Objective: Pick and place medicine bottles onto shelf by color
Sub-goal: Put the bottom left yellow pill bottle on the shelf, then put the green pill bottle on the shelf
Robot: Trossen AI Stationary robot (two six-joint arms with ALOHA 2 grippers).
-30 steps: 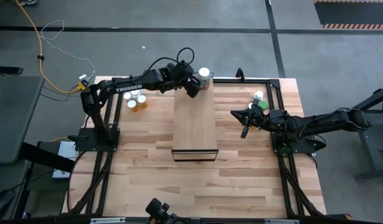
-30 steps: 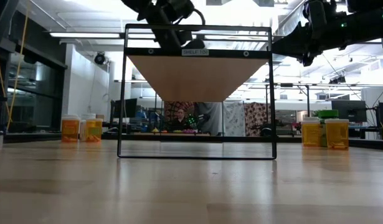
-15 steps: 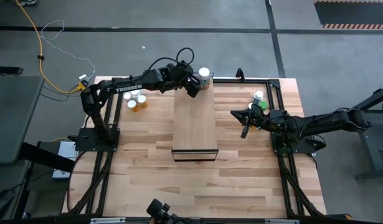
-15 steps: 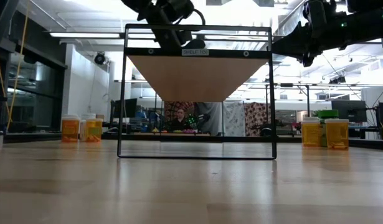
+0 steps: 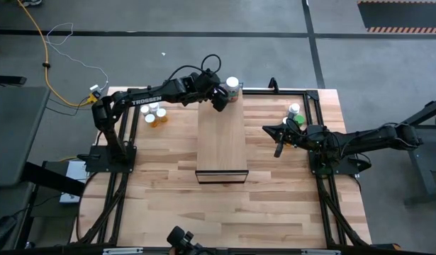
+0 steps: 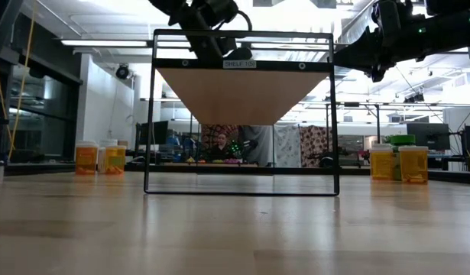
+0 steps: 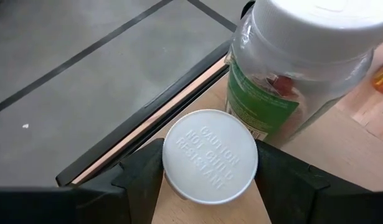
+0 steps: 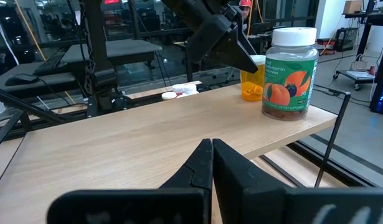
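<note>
The shelf (image 5: 222, 138) is a long light-wood board held up on a black frame mid-table. My left gripper (image 5: 219, 98) reaches over its far end, shut on a small orange medicine bottle (image 8: 252, 82) with a white cap (image 7: 210, 155). Beside it a larger clear bottle (image 7: 291, 81) with a green label and white cap stands on the shelf's far end (image 5: 232, 86). My right gripper (image 5: 278, 149) hovers shut to the right of the shelf, touching nothing. More bottles stand at the table's far left (image 5: 155, 115) and far right (image 5: 294, 111). My left gripper pinches the orange bottle at its white cap (image 7: 179, 163), with one finger (image 7: 141, 174) on each side. The fingers come slanting down from the far left. The bottle is upright, its base at the shelf top (image 8: 251, 99); whether it rests there I cannot tell.
Orange bottles stand on the table at the left (image 6: 85, 158) and at the right (image 6: 413, 163), where there is also a green one (image 6: 403, 140). The shelf's black frame (image 6: 150, 114) rises mid-table. Bare planked table lies toward the near edge (image 5: 225, 212).
</note>
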